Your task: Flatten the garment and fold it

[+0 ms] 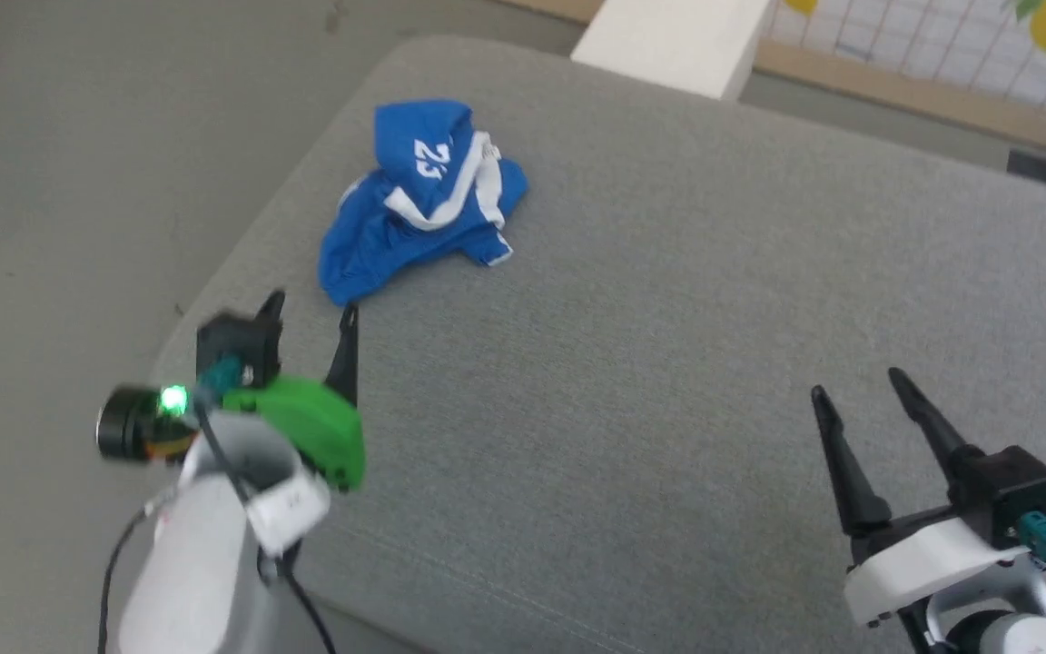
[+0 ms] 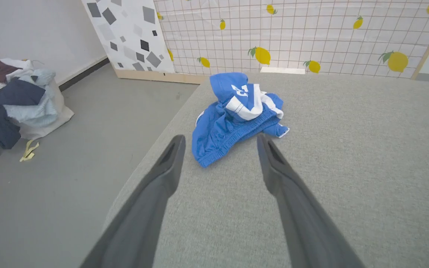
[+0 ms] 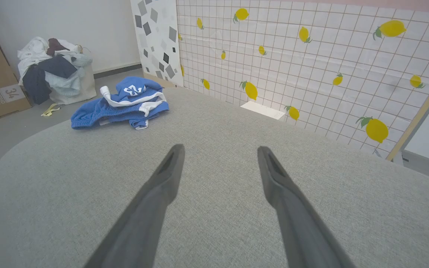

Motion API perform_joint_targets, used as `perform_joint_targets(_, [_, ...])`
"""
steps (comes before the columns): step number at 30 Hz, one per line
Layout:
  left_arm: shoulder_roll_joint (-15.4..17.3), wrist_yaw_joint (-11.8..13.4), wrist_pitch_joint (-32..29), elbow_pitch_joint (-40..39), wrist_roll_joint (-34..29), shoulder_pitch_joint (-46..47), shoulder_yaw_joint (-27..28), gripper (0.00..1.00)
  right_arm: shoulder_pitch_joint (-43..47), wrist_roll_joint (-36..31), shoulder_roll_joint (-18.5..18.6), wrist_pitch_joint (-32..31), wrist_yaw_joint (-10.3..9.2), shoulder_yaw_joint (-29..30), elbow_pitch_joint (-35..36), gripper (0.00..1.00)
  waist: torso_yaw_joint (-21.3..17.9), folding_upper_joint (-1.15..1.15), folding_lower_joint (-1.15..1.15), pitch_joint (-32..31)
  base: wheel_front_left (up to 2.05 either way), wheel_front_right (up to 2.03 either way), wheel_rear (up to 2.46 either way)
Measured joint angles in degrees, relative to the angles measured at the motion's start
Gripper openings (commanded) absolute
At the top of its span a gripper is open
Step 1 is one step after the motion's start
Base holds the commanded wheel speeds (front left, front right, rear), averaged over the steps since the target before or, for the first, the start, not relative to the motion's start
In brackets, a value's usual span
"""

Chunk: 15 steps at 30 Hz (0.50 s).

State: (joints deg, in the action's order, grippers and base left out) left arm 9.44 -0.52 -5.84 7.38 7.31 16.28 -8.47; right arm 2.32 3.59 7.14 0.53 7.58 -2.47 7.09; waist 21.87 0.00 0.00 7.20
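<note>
Head view looks down on a broad grey fabric-covered cushion with rounded corners. The small bright blue soft shorts with white trim lie crumpled in a heap near the cushion's far left corner, close to its left edge. One fold stands up at the back and carries a white "23". A gathered blue hem points toward the robot.

The left gripper sits just short of the heap's near edge, with its two long dark fingers spread apart and nothing between them. Its tips seem to stop just clear of the cloth, though the head view is blurred there. In the left wrist view the shorts lie straight ahead, framed between the two fingertips.

The right gripper hangs over bare cushion at the lower right, well apart from the shorts, its fingers likewise parted and empty.

Beyond the cushion stands a white grid panel printed with yellow lemons. A pile of mixed clothing in a white bag rests on the grey floor.
</note>
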Motion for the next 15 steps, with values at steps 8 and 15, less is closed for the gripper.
perform_joint_targets(8, [4.49,-5.45,-10.51,8.96,4.90,17.50,-0.34,1.00,-2.41,-0.65,2.02,-1.04,0.00,0.94,4.54,1.00,-3.64,0.00,0.00,7.66,0.00,0.00,0.00])
perform_joint_targets(15, [11.77,-6.56,-19.07,15.57,13.52,31.25,0.56,1.00,-4.60,-1.58,2.20,-0.53,0.00,1.75,6.27,1.00,-7.87,0.00,0.01,14.52,0.00,0.00,0.00])
